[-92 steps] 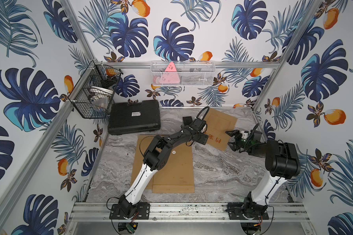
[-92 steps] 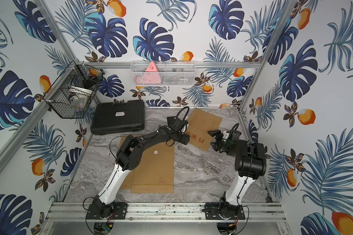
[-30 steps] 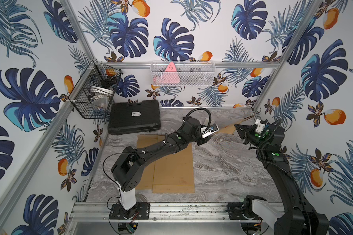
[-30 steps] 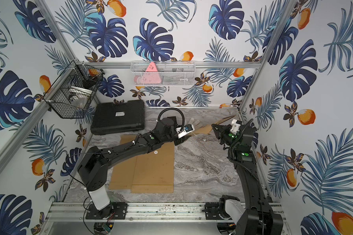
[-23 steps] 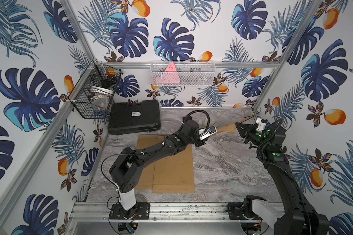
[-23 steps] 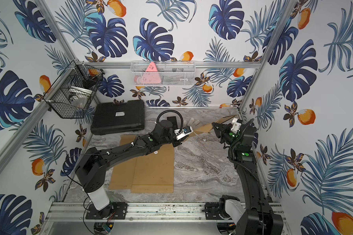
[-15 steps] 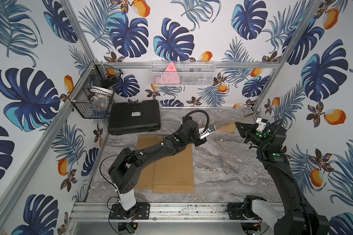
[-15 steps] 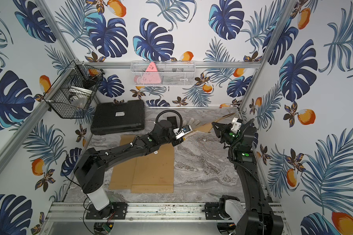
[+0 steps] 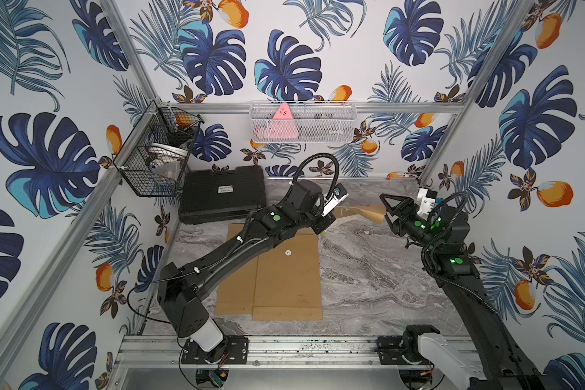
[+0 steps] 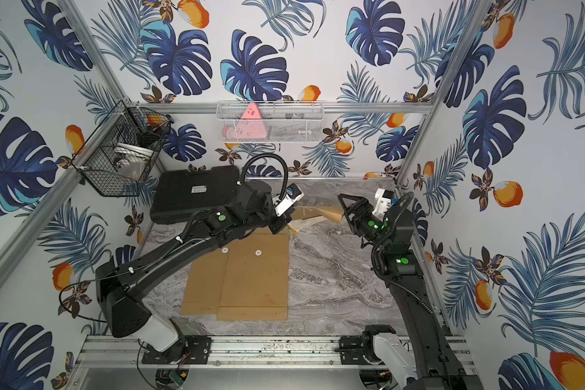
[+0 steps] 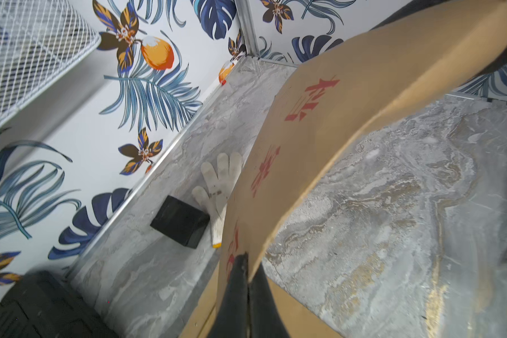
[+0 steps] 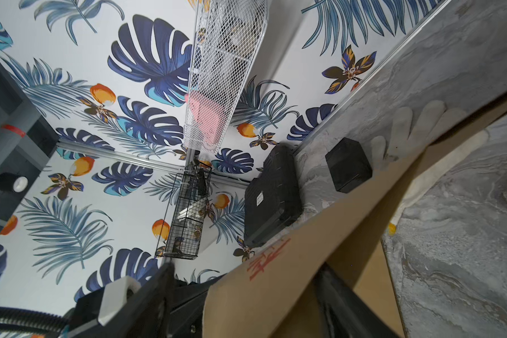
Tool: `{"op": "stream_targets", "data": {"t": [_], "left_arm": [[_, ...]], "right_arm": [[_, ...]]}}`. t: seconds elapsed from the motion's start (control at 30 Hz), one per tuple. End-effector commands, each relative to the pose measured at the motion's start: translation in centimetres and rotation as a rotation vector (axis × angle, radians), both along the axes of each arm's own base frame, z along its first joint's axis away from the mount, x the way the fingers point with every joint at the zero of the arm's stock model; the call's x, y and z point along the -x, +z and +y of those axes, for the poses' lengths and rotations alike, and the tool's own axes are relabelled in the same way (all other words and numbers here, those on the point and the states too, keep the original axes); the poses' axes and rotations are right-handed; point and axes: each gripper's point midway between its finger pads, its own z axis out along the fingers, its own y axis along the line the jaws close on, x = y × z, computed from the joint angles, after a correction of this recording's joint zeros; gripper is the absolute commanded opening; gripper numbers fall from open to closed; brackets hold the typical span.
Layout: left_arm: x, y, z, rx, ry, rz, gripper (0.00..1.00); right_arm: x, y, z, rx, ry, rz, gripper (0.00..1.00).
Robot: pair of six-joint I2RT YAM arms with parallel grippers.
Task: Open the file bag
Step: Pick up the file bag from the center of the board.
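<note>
File bag (image 9: 372, 213), brown paper with red print, is held raised above the marble tabletop (image 9: 368, 263) near the back wall, between both arms. One edge is pinched by the closed left gripper (image 11: 245, 260). The right gripper (image 12: 243, 292) is shown with fingers spread around the opposite edge; contact cannot be told.

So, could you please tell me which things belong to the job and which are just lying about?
Job: lifted file bag; left end effector, shut on it; right end effector, open around its other end.
Lying about: flat file bags, black case, small black box, white glove, black wire basket, white wire basket.
</note>
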Motion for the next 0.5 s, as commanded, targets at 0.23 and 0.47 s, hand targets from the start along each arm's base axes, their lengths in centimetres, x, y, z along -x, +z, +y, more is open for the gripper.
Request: {"op": "stream_targets", "data": {"t": [0.23, 0.47], "left_arm": [[4.4, 1.9, 4.5, -0.042, 0.065, 0.156, 0.00], [4.7, 4.2, 8.0, -0.054, 0.099, 0.145, 0.00]], "right_arm": [[0.8, 4.3, -1.0, 0.370, -0.101, -0.127, 0.88], [2.1, 8.4, -1.3, 0.608, -0.073, -0.271, 0.90]]}}
